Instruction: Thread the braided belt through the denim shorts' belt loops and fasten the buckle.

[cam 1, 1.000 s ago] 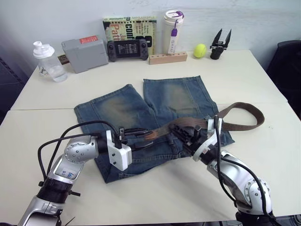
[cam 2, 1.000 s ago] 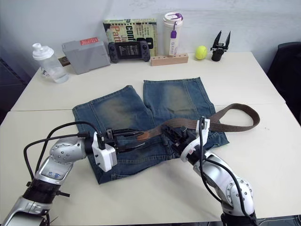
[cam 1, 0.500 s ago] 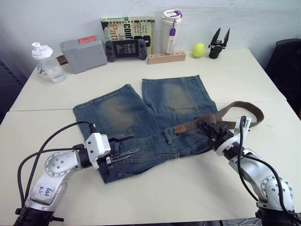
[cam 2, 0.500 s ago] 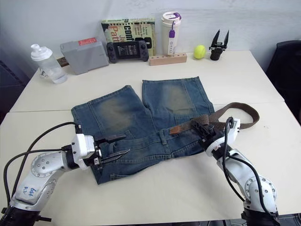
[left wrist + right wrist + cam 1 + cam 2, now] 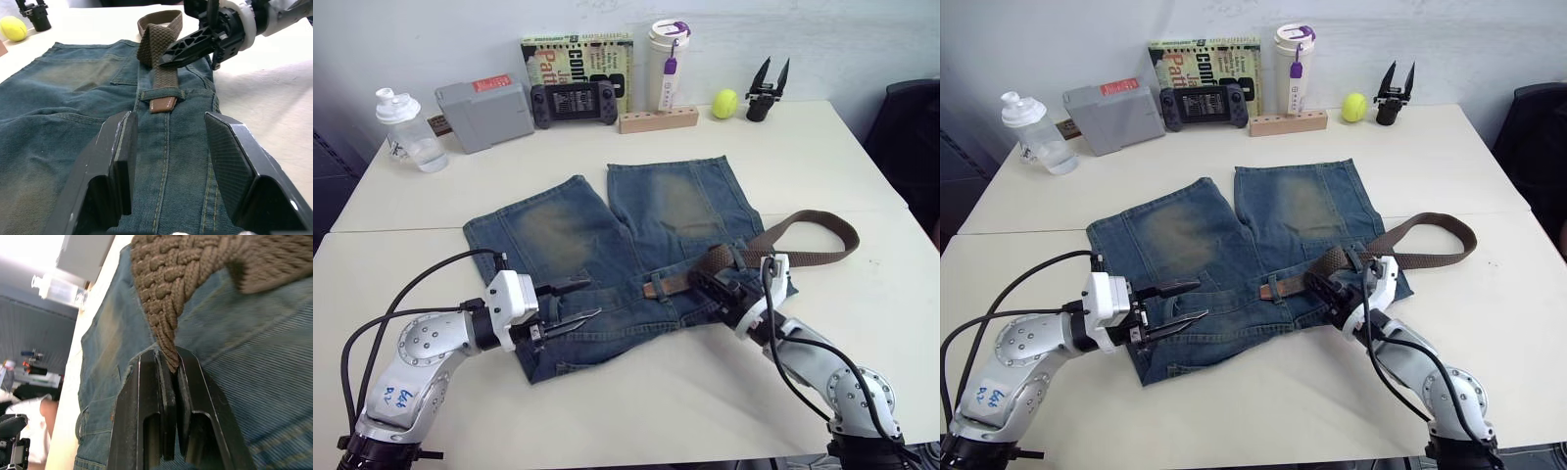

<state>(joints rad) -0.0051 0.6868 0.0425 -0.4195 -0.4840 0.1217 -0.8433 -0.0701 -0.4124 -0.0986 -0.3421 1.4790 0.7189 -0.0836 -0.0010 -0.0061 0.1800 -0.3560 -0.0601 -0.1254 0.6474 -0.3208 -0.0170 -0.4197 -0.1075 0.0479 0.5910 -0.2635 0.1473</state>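
The denim shorts [image 5: 568, 230] lie flat mid-table, waistband toward me. The braided belt [image 5: 822, 223] curls off the shorts' right side and runs back along the waistband. Its leather tip [image 5: 163, 104] pokes out from under one of the belt loops [image 5: 164, 93]. My right gripper [image 5: 700, 281] is shut on the belt just right of that loop; the right wrist view shows the braid pinched in the gripper [image 5: 168, 360]. My left gripper [image 5: 592, 298] is open over the waistband, a short way left of the tip, holding nothing. The buckle is hidden.
Along the back edge stand a shaker bottle [image 5: 406, 127], a grey box [image 5: 484, 101], a game controller [image 5: 570, 98], a book [image 5: 578, 54], a tumbler [image 5: 668, 67], a wooden block [image 5: 658, 119], a tennis ball [image 5: 724, 102] and a spare black gripper [image 5: 766, 88]. A black chair [image 5: 911, 127] is at right.
My left gripper drew back left from the belt tip and stands open. My right gripper pulled right, then pushed the belt left again, sending the tip under a loop.
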